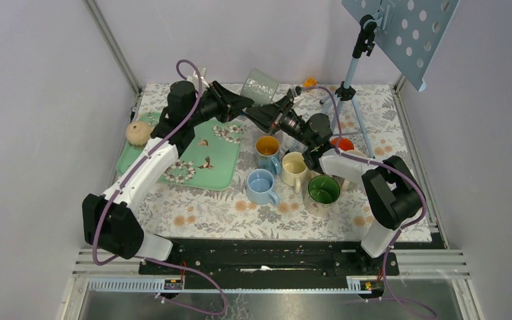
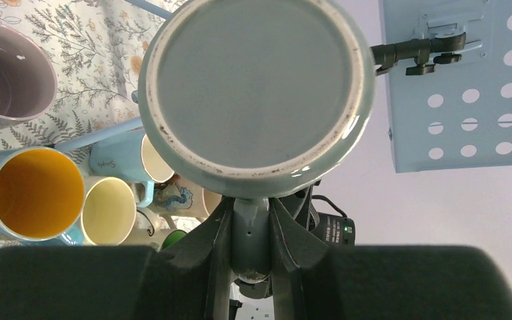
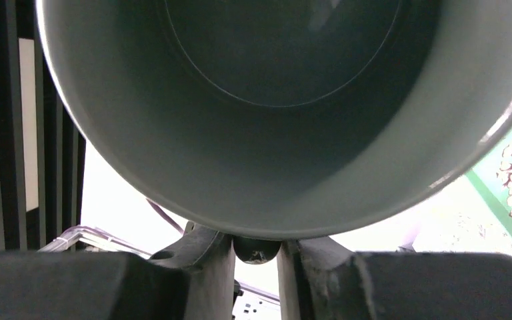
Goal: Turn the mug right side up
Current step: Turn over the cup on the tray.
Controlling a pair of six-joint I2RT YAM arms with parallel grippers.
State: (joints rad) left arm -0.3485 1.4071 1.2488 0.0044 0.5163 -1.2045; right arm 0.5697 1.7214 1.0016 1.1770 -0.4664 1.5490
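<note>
A grey-green mug (image 1: 261,85) hangs in the air above the back of the table, lying on its side between my two grippers. In the left wrist view its flat base (image 2: 257,87) faces the camera, and my left gripper (image 2: 250,233) is shut on the handle (image 2: 250,230). The right wrist view looks into the mug's open mouth (image 3: 253,100). There my right gripper (image 3: 257,257) is shut on the same handle (image 3: 257,249), one finger against each side. From above, the left gripper (image 1: 245,103) and the right gripper (image 1: 257,112) meet just below the mug.
Several upright mugs stand mid-table: yellow-lined (image 1: 267,148), cream (image 1: 294,167), blue (image 1: 261,185) and green-lined (image 1: 323,191). A green floral tray (image 1: 207,160) lies at the left with a beige ball (image 1: 137,132) on it. A tripod stand (image 1: 348,87) carries a perforated blue plate (image 1: 400,27) at the back right.
</note>
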